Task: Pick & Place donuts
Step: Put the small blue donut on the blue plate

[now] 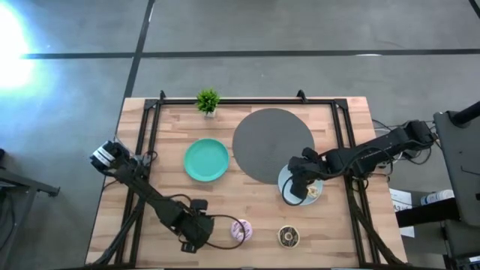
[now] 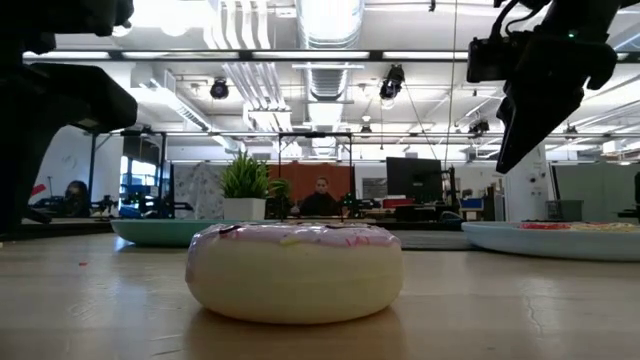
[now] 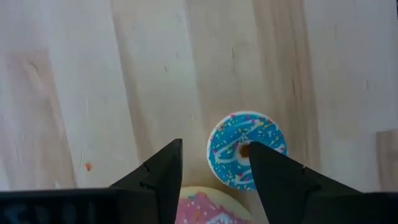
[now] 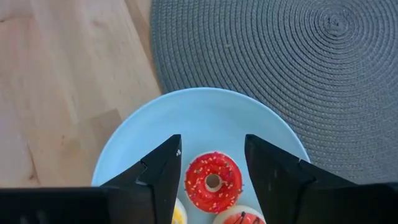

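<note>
A pink-white sprinkled donut (image 1: 241,230) lies flat on the wood near the table's near edge and fills the low view (image 2: 295,270). My left gripper (image 1: 212,227) hovers just left of it, open, with another pink donut's edge (image 3: 208,210) showing between its fingers (image 3: 214,144). Past it lies a teal sprinkled donut (image 3: 245,149), which is hidden under the left gripper in the high view (image 1: 289,236). My right gripper (image 1: 297,189) hangs open above the light-blue plate (image 4: 205,118). Its fingers (image 4: 212,138) stand either side of a red sprinkled donut (image 4: 213,180). A second red donut (image 4: 239,218) and a yellow one (image 4: 177,215) share the plate.
A green plate (image 1: 206,160) sits left of the round grey mat (image 1: 271,144). A small potted plant (image 1: 208,100) stands at the far edge. Black frame rails run along the table's left, right and far sides. People sit in the room behind the table.
</note>
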Controlling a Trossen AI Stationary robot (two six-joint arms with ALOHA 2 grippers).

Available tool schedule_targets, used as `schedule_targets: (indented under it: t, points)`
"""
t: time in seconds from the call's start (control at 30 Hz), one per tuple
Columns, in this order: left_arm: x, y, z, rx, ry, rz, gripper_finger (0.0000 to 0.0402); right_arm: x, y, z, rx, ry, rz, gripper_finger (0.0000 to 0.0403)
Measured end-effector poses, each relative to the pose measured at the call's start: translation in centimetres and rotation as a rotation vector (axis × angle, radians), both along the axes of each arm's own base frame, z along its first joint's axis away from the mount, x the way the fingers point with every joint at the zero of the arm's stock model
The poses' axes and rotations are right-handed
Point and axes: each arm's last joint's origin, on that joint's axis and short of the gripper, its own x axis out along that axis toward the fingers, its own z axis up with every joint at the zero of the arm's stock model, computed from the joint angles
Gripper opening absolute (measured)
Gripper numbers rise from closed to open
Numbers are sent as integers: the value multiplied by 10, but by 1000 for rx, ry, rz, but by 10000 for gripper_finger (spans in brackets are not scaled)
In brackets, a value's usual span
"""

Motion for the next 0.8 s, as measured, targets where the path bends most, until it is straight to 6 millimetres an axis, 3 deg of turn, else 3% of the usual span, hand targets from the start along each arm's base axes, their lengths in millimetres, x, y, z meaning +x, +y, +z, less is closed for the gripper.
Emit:
schedule_targets:
  t: [0.3,0.5,0.63,0.8]
  points:
    - [2,-2,-20,-11,21,-19,108,1,0,1,10,-15,-10,169]
    - [7,3,-21,-68,66,13,51,0,1,2,19,-22,-19,169]
    - [8,19,-4,-103,75,54,8,-1,2,5,56,-42,-45,169]
    - [14,56,32,-30,-80,187,3,1,3,9,296,-106,-162,169]
